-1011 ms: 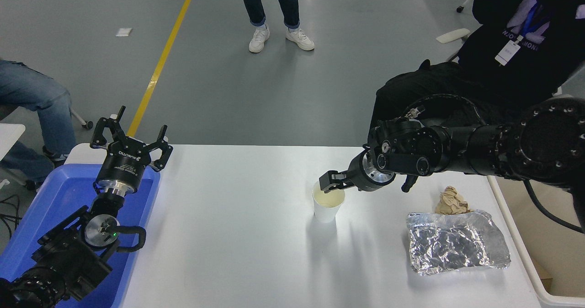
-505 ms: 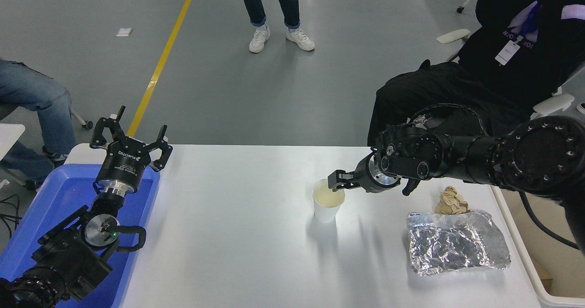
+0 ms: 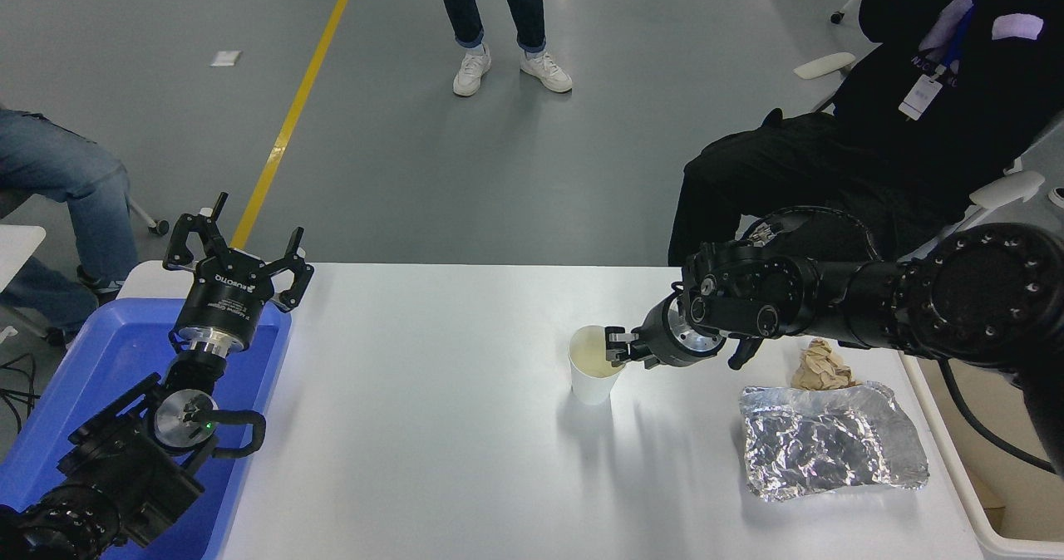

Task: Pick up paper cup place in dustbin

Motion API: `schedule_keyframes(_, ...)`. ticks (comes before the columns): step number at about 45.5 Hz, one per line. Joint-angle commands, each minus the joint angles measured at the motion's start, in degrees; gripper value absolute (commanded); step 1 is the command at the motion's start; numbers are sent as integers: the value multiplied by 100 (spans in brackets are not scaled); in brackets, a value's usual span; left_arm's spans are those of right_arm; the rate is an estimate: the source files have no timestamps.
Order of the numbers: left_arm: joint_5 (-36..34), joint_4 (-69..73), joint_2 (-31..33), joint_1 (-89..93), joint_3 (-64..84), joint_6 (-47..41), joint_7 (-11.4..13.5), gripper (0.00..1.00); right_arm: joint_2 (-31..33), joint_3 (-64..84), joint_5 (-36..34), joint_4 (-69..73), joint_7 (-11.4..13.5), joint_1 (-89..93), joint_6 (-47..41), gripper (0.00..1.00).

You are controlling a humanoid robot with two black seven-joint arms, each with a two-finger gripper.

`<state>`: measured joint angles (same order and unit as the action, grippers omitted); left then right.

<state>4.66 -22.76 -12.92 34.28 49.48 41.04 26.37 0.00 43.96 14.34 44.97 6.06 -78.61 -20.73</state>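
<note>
The paper cup (image 3: 592, 381) stands upright on the white table (image 3: 416, 427), right of centre, its cream inside showing. My right gripper (image 3: 617, 347) comes in from the right and sits at the cup's right rim, low and level with the rim. I cannot see whether it grips the rim. The dustbin (image 3: 989, 535) shows only as a cream rim and wall at the lower right edge, beside the table. My left gripper (image 3: 237, 240) is parked open over the blue tray at the left.
A crumpled brown paper ball (image 3: 819, 365) and a silver foil bag (image 3: 831, 439) lie right of the cup, under my right arm. A blue tray (image 3: 100, 352) stands at the table's left end. A person in black (image 3: 831, 169) sits at the far right; others are beyond.
My right gripper has moved right and down, from above the cup's mouth to its right rim. The cup has not moved. The left arm has not moved.
</note>
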Motion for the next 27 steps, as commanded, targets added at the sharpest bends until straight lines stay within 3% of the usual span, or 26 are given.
schedule_keyframes(1,0,0,0,0,0,0,-1,98,0,-72,-274,56,-8,4,-185,0)
schedule_keyframes(17,0,0,0,0,0,0,-1,98,0,-81,-459,47,-17,-102,-581,0)
schedule_keyframes(27,0,0,0,0,0,0,-1,98,0,463,-1056,477,-17,-804,-1231,0)
